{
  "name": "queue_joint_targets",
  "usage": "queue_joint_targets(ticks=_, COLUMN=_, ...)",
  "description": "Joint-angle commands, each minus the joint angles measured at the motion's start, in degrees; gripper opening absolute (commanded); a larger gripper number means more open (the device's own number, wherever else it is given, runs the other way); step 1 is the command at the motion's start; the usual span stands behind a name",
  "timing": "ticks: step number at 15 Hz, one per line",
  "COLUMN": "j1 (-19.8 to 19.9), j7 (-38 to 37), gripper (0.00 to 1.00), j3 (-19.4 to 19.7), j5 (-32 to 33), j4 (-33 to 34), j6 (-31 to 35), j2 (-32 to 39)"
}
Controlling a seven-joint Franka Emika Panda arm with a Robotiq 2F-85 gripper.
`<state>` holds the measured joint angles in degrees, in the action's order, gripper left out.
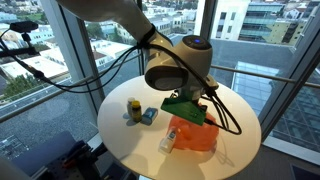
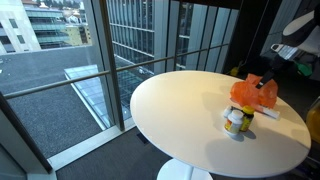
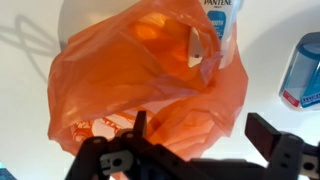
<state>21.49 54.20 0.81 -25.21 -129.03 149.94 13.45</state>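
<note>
The claw [image 3: 200,135] hangs released, jaws spread wide, just above the bag [image 3: 125,75] on the bench [image 3: 265,40]; the bag's bulk lies ahead, toward one jaw.

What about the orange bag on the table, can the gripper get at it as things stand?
Probably yes. The gripper hangs open right above the orange bag, and nothing shows between them. The Pantene bottle and the blue container sit off at the bag's edge, clear of the way down.
</note>
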Motion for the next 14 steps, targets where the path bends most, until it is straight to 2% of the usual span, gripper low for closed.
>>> queue_joint_targets(ticks=1, j1=0.08, j7=2.15, gripper=1.00, j3=1.22, j5=-1.91, j4=-0.20, j6=-5.42, j2=-3.85)
queue_joint_targets(ticks=9, j1=-2.45, j7=-1.38, gripper=1.00, j3=6.77, j5=3.43, j4=0.01, j6=-16.75, j2=-7.44)
queue_joint_targets(ticks=14, j1=-4.00, j7=-5.57, gripper=1.00, j3=8.92, j5=9.92, j4=-0.78, j6=-15.66, j2=-6.32)
